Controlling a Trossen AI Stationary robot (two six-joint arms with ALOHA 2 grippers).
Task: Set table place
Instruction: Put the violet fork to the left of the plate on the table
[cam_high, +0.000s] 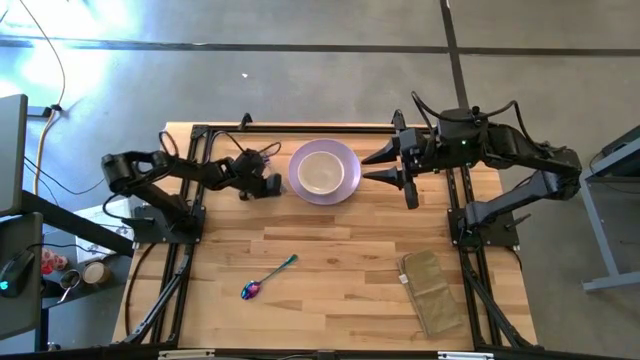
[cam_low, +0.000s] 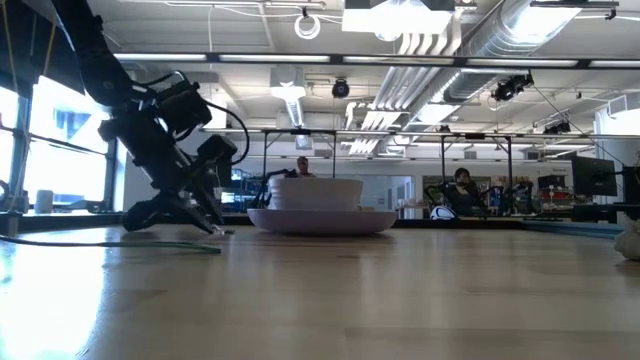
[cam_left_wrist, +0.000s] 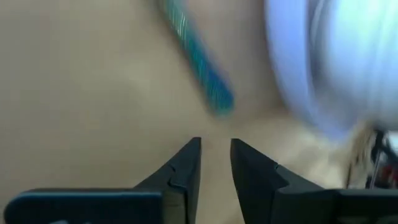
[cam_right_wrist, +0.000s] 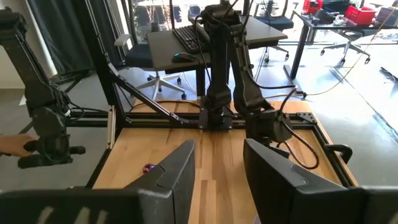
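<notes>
With the bowl (cam_high: 322, 173) in the plate (cam_high: 345, 185) and the spoon (cam_high: 266, 277) well in front of it, the left tool (cam_left_wrist: 215, 152), slightly open and empty just left of the plate, has the end of the fork (cam_left_wrist: 198, 58) handle slanting beyond its fingertips; the right tool (cam_high: 378, 166) waits open right of the plate.

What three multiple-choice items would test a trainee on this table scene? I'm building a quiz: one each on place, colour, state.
1. Where is the cream bowl?
A. on the lavender plate
B. on the tan cloth
C. on bare table

2. What colour is the spoon bowl?
A. red
B. purple-blue
C. white

3. How is the right pincer?
A. shut on the spoon
B. shut on the cloth
C. open, empty

Key: 1 A, bowl sits centred inside the plate; 2 B, iridescent purple tip; 3 C, its fingers are spread beside the plate.
</notes>
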